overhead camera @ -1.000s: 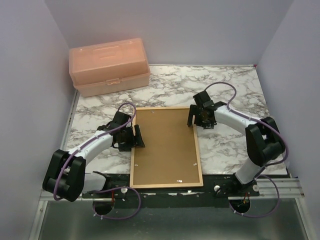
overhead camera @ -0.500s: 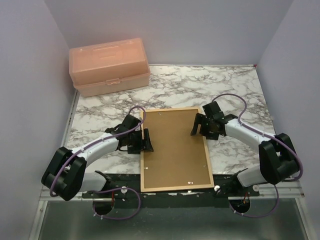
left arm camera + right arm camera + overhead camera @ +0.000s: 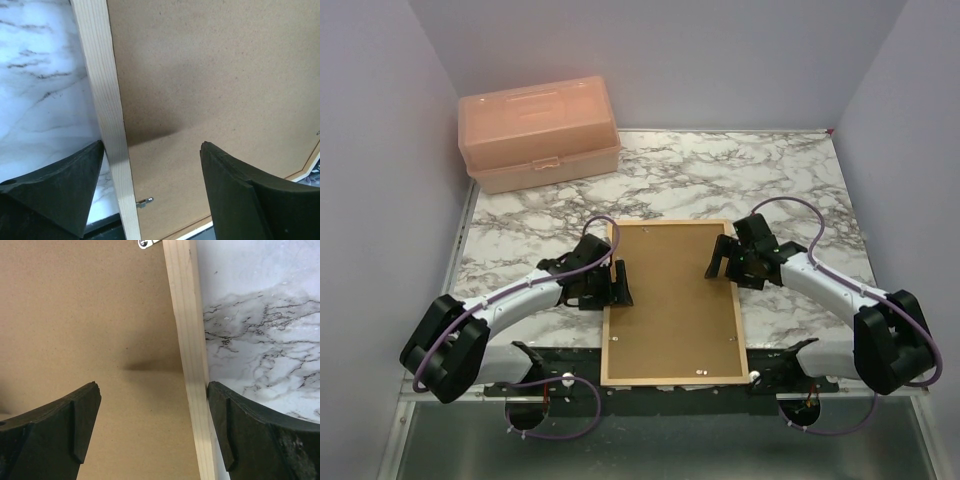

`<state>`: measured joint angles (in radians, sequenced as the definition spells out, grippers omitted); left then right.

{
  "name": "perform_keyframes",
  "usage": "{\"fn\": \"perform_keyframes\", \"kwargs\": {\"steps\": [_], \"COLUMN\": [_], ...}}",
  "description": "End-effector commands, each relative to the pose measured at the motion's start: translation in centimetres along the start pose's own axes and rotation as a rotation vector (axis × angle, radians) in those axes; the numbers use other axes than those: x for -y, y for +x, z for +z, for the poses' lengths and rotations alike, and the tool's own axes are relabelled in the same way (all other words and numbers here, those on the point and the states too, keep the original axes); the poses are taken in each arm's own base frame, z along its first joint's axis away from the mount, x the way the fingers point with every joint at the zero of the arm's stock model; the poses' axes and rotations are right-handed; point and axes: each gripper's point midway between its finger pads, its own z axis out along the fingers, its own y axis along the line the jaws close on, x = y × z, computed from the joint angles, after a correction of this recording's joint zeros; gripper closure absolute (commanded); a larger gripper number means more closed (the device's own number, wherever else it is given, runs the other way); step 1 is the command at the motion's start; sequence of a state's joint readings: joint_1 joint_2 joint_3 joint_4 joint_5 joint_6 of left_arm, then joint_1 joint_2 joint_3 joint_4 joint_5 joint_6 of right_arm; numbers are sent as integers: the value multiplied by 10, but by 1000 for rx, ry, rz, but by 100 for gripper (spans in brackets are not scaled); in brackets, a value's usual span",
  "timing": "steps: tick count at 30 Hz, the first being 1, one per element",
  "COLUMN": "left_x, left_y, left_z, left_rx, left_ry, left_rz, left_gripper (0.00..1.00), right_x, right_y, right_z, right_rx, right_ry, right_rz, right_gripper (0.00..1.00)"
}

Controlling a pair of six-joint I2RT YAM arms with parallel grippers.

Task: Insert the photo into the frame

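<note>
- The left gripper (image 3: 613,283) has its jaws wide apart over the left bar of the frame (image 3: 605,345). It grips nothing.
- The frame lies face down in the middle, brown backing board (image 3: 670,300) up. It has just slid right, and still sits between both arms.
- The photo cannot be seen.
- The right gripper (image 3: 728,262) is spread wide over the right bar, empty too.
</note>
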<state>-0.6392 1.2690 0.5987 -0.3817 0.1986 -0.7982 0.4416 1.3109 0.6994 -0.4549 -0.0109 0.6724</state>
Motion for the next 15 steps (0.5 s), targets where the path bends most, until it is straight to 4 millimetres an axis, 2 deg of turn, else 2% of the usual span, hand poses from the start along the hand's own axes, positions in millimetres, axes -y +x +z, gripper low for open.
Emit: {"fn": "perform_keyframes", "kwargs": {"steps": [1,8,15], "left_x": [-8,-8,-6], "left_y": [2,-41,-87], "left_z": [-6,-17,-10], "left_rx": [-8,56,100], "left_ry": [-90,-211,-246], "left_rz": [-12,30,7], "left_gripper": [17,13,15], "right_x": [-14,-12,-11], "right_y": [16,9,5], "right_z": [-9,-9,-8], "right_rx": [-41,-16,-13], "right_ry": [-76,-54,-33], "right_rz": [36,30,13], "right_gripper": [2,0,0]}}
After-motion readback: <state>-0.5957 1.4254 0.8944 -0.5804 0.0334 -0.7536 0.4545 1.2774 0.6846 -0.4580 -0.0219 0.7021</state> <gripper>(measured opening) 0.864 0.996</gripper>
